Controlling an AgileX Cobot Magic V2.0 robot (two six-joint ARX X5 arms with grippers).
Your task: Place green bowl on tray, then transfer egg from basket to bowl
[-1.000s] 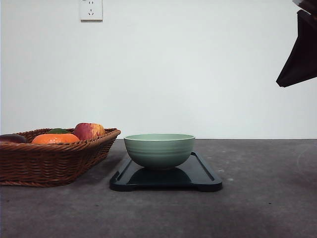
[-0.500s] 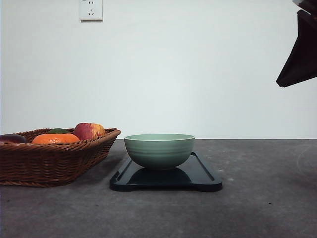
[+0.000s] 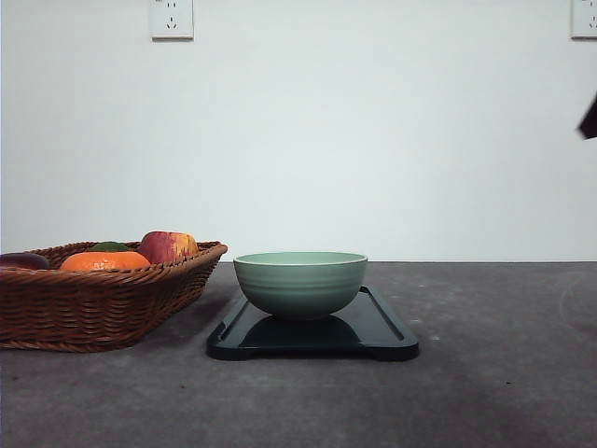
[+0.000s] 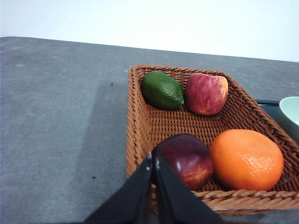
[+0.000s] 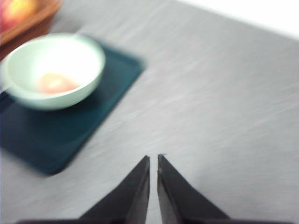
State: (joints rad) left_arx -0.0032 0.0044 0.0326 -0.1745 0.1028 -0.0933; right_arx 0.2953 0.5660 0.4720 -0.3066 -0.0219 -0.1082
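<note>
Green bowl [image 3: 299, 282]: one, upright on the tray [image 3: 378, 327], right of the basket [image 3: 93, 303].
Egg [image 5: 56, 83]: one blurred reddish-brown oval inside the bowl.
Basket contents: four — apple [image 4: 206, 93], orange fruit [image 4: 246, 159], green lime [image 4: 162, 90], dark red fruit [image 4: 183, 160].
Left gripper [image 4: 153, 164]: fingers narrow, nearly touching, empty, at the basket's near rim.
Right gripper [image 5: 153, 160]: fingers narrow, empty, over bare counter [image 5: 224, 112] right of the tray.
Wall: two sockets [image 3: 172, 18].

**Free room and obstructions on the tabletop**

Bare grey table [image 3: 504, 373] lies open right of the glossy black rectangular tray [image 3: 382, 329]. The pale sage-green round bowl [image 3: 299, 283] occupies the tray's middle. The brown woven wicker basket [image 3: 93, 308], just beside the tray, blocks the left.
</note>
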